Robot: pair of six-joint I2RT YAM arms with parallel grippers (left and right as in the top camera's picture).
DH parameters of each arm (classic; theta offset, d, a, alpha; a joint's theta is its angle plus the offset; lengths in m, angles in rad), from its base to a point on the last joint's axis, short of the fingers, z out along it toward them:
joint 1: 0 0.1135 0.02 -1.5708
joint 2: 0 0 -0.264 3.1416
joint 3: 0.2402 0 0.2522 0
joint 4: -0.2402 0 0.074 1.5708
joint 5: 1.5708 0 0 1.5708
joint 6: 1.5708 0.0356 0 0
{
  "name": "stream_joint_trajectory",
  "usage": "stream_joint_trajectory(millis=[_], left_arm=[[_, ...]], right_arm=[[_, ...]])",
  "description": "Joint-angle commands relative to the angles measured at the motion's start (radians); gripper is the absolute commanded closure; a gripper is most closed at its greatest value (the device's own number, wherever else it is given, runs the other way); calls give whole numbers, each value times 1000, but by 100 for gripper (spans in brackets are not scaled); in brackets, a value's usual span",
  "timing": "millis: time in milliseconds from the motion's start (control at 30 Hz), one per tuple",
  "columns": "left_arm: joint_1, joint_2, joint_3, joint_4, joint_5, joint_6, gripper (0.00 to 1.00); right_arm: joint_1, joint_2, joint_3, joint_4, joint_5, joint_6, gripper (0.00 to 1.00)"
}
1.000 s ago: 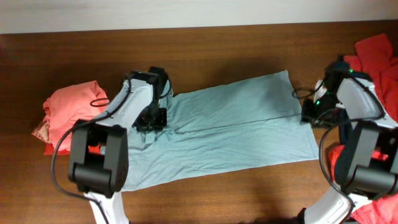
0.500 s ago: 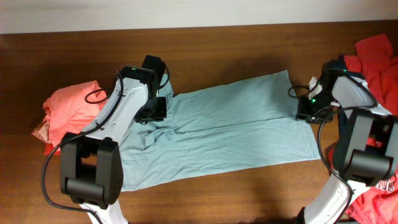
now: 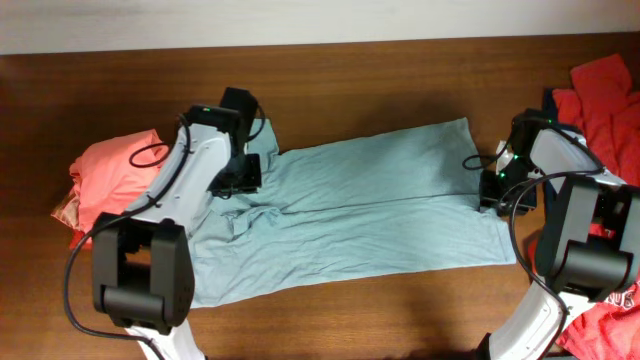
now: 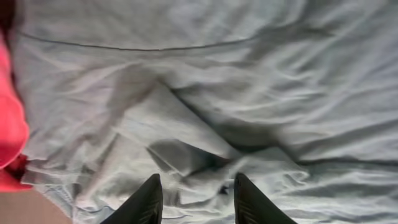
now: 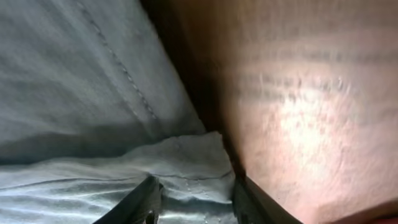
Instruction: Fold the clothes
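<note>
The tabletop (image 3: 360, 75) carries the grey-blue shirt (image 3: 380, 200) laid out long and fairly flat between the two arms, with a lengthwise crease through its middle. A coral shirt (image 3: 105, 175) is bunched just outside the left hand, and red shirts (image 3: 605, 85) are heaped beyond the right one. The left hand (image 4: 196, 179) is low over the rumpled sleeve end, its fingers spread with a ridge of loose cloth lying below them. The right hand (image 5: 196, 185) sits at the opposite hem, also spread, with the layered corner of the hem lying in its gap and bare wood just outside it. Neither looks closed on anything yet, so this reads as spreading and straightening the shirt. The next move calls for both hands to move clear and leave the shirt lying on the table.
</note>
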Motion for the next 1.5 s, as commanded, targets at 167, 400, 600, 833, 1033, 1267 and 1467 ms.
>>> stream_joint_trajectory(millis=[167, 400, 600, 833, 1033, 1267, 1467], left_arm=[[76, -18, 10, 4, -14, -10, 62], [81, -18, 10, 35, -14, -9, 54], [81, -18, 12, 83, -7, 24, 50], [94, -18, 66, 146, 16, 84, 35], [131, -17, 95, 287, 47, 197, 28], [207, 34, 95, 483, 161, 224, 28], [228, 132, 95, 584, 189, 224, 28]], right_arm=[[-26, 56, -126, -62, 147, 170, 57], [-118, 56, -150, -82, 133, 201, 56], [-124, 24, -126, -63, 49, 171, 47], [-99, -140, -34, -91, 21, 129, 34], [-97, -300, 56, -125, -4, 82, 19], [-97, -368, 57, -129, -48, 65, 19], [-97, -365, 57, -140, -65, 60, 19]])
